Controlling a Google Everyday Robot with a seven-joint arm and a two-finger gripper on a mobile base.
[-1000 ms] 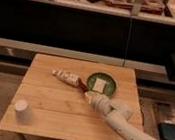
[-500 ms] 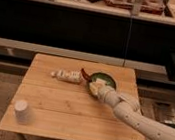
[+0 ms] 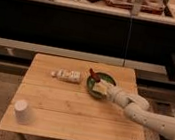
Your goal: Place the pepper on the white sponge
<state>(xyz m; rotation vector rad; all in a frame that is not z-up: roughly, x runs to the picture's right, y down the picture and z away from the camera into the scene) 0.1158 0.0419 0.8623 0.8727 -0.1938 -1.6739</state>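
Note:
The dark red pepper (image 3: 94,76) hangs at the tip of my gripper (image 3: 97,81), above the left rim of the round green plate (image 3: 110,79). The gripper is shut on the pepper and reaches in from the right over the plate. The white sponge (image 3: 101,89) lies flat on the plate, just below and right of the pepper, partly covered by my wrist. The pepper is close to the sponge; I cannot tell whether they touch.
A white labelled bottle (image 3: 67,74) lies on its side left of the plate. A white cup (image 3: 20,110) stands near the front left corner of the wooden table (image 3: 73,112). Dark shelving runs behind the table.
The gripper lifted the pepper from the table beside the bottle and carried it right, over the plate's left rim. The bottle has turned a little; cup and plate have not moved.

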